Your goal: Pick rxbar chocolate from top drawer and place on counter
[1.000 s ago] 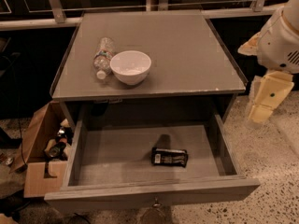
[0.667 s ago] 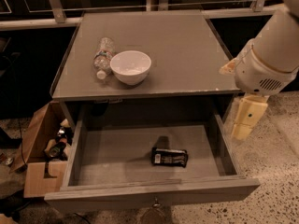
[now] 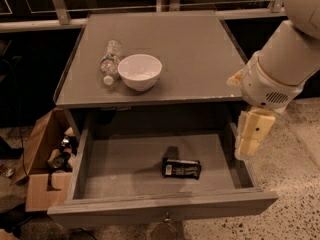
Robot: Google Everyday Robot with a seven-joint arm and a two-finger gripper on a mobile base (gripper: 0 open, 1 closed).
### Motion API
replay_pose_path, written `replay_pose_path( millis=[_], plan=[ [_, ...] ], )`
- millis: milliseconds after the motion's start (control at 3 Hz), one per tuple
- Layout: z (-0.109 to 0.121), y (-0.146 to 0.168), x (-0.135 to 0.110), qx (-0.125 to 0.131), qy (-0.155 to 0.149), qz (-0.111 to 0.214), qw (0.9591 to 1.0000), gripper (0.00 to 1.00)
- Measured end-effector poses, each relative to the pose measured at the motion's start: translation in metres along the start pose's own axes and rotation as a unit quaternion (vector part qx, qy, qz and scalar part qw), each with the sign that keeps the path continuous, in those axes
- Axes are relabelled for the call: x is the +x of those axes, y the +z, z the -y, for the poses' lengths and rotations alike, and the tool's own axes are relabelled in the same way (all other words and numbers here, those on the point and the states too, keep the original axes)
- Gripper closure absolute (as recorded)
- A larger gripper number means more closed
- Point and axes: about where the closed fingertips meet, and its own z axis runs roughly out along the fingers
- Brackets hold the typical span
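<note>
The rxbar chocolate (image 3: pixel 181 168), black with a white label patch at its left end, lies flat on the floor of the open top drawer (image 3: pixel 125 171), right of centre. My gripper (image 3: pixel 252 134) hangs from the white arm over the drawer's right wall, to the right of the bar and above it, holding nothing. The counter (image 3: pixel 190 54) is the grey tabletop above the drawer.
A white bowl (image 3: pixel 140 71) and a clear plastic bottle (image 3: pixel 110 60) lying on its side sit on the counter's left front. A cardboard box (image 3: pixel 45 159) with clutter stands on the floor left of the cabinet. The drawer front (image 3: pixel 165 209) juts toward the camera.
My arm and gripper have moved left and down, from beside the cabinet to over the drawer's right wall. The bar, bowl and bottle have not moved.
</note>
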Motion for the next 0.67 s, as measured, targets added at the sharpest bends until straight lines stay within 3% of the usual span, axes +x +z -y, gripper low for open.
replay_pose_path(
  millis=[667],
  plan=[
    [0.003, 0.071, -0.016, -0.036, -0.005, -0.012, 0.9993, 0.0]
  ],
)
